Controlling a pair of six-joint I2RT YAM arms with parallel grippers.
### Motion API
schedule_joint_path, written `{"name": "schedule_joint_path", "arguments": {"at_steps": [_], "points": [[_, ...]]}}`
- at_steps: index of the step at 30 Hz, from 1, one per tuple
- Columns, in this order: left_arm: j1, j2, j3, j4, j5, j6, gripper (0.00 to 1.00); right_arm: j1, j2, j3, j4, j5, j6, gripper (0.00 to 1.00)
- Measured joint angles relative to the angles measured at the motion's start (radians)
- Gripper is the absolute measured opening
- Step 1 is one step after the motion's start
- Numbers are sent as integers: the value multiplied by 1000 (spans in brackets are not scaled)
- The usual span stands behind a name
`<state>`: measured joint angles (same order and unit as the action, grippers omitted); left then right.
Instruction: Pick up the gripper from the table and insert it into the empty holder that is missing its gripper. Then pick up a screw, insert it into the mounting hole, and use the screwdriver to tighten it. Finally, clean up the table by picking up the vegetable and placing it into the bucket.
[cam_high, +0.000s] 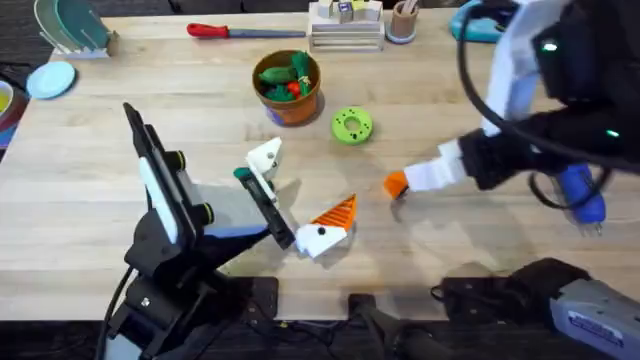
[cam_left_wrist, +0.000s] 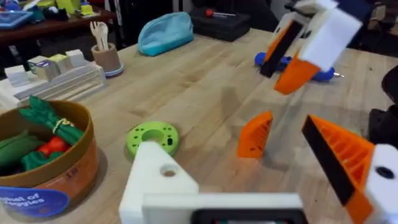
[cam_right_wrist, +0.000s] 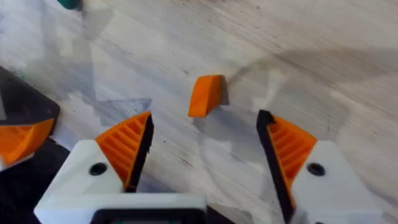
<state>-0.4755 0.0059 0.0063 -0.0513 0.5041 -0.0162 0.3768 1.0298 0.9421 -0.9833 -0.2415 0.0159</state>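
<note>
Overhead looks down the table (cam_high: 100, 150); both wrist cameras closely share the gripper (cam_left_wrist: 255, 134).

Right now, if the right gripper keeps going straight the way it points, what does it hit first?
Likely the loose orange wedge, lying between the open right gripper fingers' line of travel, on the table. Depth is uncertain.

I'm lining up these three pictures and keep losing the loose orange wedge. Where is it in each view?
Overhead: the loose orange wedge lies on the table right of centre, at the tip of the right hand.
Left wrist: it stands on the wood right of the green disc.
Right wrist: it lies ahead, between the open orange pads.
Shared landmark: the wedge itself.
</note>
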Motion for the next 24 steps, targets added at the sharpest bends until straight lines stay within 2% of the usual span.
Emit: {"name": "schedule_joint_path", "arguments": {"at_steps": [5, 14, 17, 20, 22, 24], "points": [[0, 0, 0, 0, 0, 0, 993, 72, 110, 0, 19, 68, 42, 994], [0, 0, 0, 0, 0, 0, 992, 221, 237, 0, 48, 200, 57, 986], [0, 0, 0, 0, 0, 0, 992, 234, 281, 0, 63, 227, 59, 901], [0, 0, 0, 0, 0, 0, 992, 234, 304, 0, 77, 243, 63, 743], [0, 0, 0, 0, 0, 0, 992, 234, 306, 0, 87, 249, 67, 702], [0, 0, 0, 0, 0, 0, 992, 234, 306, 0, 89, 253, 68, 615]]}}
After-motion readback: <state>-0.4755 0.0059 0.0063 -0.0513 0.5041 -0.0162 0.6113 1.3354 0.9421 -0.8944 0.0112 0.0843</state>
